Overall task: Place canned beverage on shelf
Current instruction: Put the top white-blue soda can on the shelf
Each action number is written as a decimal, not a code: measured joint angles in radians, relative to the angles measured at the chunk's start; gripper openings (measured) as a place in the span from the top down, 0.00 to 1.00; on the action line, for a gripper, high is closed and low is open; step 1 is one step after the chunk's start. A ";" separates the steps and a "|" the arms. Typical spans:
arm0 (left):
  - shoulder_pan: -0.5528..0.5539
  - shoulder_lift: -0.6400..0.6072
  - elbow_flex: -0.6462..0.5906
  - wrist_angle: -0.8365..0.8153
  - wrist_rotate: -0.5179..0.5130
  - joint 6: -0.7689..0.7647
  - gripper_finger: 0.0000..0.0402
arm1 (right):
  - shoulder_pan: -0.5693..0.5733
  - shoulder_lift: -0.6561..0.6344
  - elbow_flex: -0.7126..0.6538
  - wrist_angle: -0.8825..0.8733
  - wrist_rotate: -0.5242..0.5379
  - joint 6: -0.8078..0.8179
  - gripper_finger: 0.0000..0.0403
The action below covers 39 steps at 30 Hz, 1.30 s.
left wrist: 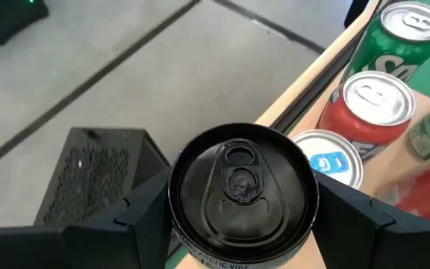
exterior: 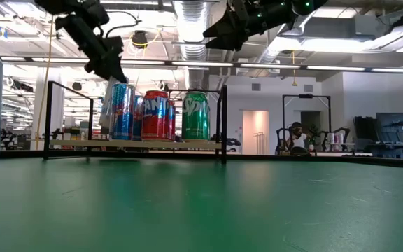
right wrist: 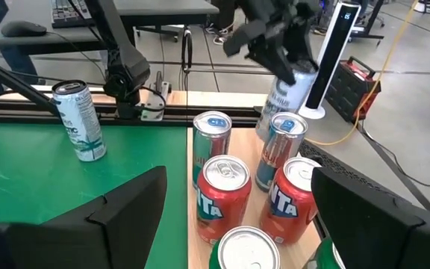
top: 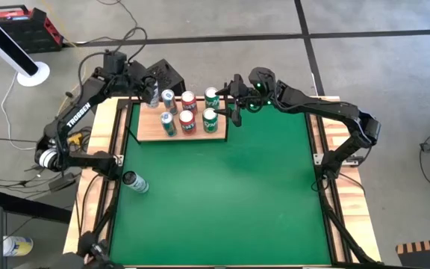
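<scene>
My left fingers (left wrist: 155,217) pinch a black-topped can (left wrist: 241,196), tilted above the shelf's (top: 149,131) back left corner beside six standing cans. My right fingers (top: 235,104) hang spread beside the shelf's right end.

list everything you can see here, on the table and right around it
shelf: one, light wood, back left of the green table
blue-and-silver cans: two, shelf's left column
red cans: two, middle column
green cans: two, right column
black-topped can: one, held over the shelf's back left corner
loose can: one, pale, table's left edge
black box: one, behind the table
left gripper: grips the black-topped can
right gripper: open, by the green cans
</scene>
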 joint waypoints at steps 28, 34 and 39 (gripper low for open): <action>-0.001 -0.034 -0.170 0.080 -0.037 -0.026 0.40 | 0.001 0.000 0.000 -0.027 0.000 -0.010 0.11; -0.001 -0.067 -0.171 0.060 -0.038 -0.035 0.21 | -0.001 0.001 0.000 -0.020 0.000 -0.026 0.11; -0.001 -0.077 -0.171 0.061 -0.038 -0.037 0.15 | -0.001 0.001 0.000 -0.015 0.000 -0.026 0.11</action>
